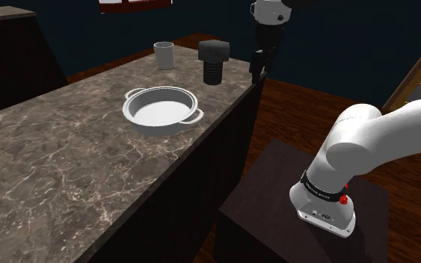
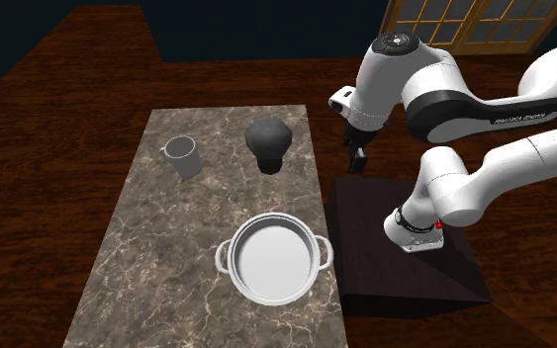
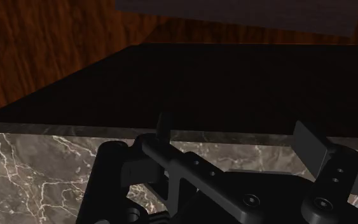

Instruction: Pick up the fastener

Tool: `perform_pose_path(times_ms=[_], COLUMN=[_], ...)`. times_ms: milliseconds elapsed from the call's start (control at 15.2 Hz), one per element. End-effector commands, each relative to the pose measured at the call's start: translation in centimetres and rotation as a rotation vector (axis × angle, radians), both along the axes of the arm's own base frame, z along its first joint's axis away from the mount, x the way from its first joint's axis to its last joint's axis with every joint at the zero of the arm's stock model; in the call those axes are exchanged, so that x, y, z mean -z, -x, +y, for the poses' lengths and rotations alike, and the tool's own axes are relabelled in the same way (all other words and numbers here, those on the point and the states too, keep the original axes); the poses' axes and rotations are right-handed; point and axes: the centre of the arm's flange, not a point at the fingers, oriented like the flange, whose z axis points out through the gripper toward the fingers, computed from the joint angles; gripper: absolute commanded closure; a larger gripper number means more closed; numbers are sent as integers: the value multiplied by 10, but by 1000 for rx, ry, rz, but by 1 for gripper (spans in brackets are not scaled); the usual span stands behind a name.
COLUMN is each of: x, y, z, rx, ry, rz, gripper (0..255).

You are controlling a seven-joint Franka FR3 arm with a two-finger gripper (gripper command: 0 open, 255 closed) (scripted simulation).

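Fastener: a big dark grey bolt (image 1: 213, 60) with a broad head, standing upright, head up, near the far end of the counter and close to the edge on the arm's side. Nothing touches it.
Counter: a dark brown marble counter (image 1: 66, 164) with white veins.
Hand: the black 2-finger gripper (image 1: 258, 69) hangs pointing down just off the counter's edge, near the bolt but apart from it.
Fingers: the fingers (image 3: 311, 143) are spread, with nothing between them (the marble edge lies below them in the wrist view).
Neighbours: a pale grey cup (image 1: 164, 54) stands beyond the bolt, away from the gripper. A white round pan (image 1: 162, 110) with 2 loop handles sits mid-counter.
Writing: a dark band (image 2: 509, 116) on the white arm carries pale lettering, too small to read.
Stand: a dark box (image 1: 276, 194) on the wooden floor.
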Motion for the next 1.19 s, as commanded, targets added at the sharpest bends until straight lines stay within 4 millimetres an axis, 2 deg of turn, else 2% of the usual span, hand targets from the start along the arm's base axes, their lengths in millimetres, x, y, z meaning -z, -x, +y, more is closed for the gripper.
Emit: perform_pose_path(times_ms=[0,528,1122], x=[0,6,39], y=[0,-95,-213], z=[0,74,135], rx=[0,98,209], ry=[0,490,1042], rz=[0,-92,-194], gripper=[0,0,0])
